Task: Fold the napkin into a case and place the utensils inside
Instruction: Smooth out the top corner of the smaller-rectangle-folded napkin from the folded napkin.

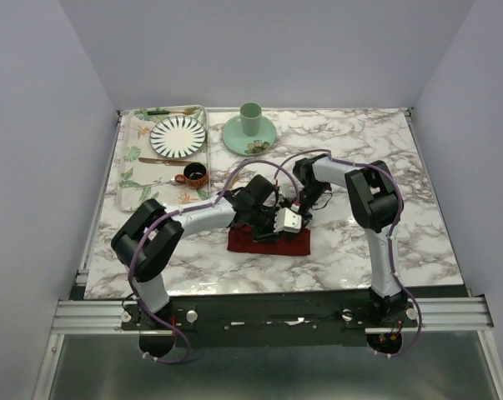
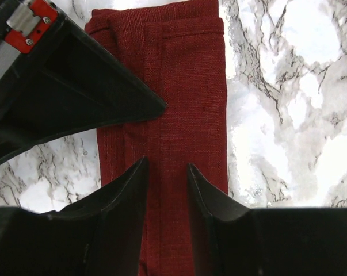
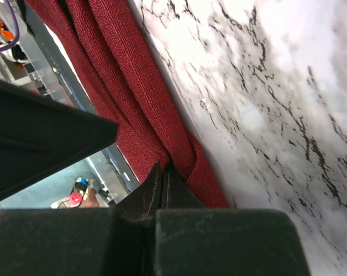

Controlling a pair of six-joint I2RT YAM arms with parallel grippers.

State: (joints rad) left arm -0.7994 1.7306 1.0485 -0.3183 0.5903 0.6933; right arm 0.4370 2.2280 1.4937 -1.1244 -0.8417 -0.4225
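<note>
Pale walls (image 1: 34, 83) enclose the marble surface (image 1: 376, 158), where the napkin (image 1: 251, 244), folded into a narrow strip, lies toward 6 o'clock from centre. It looks light, soft and likely to spring open, so it is best taken at an edge fold. The right pincer (image 3: 161, 172) is clenched on such a fold, and the left pincer (image 2: 167, 167) hangs released above the cloth.

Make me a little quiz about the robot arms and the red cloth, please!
1. True or false: the right gripper is shut on the napkin.
2. What colour is the napkin? A blue, B dark red, C green.
3. Fill in: the green cup stands on a green ____.
Key: 1 true; 2 B; 3 saucer.
</note>
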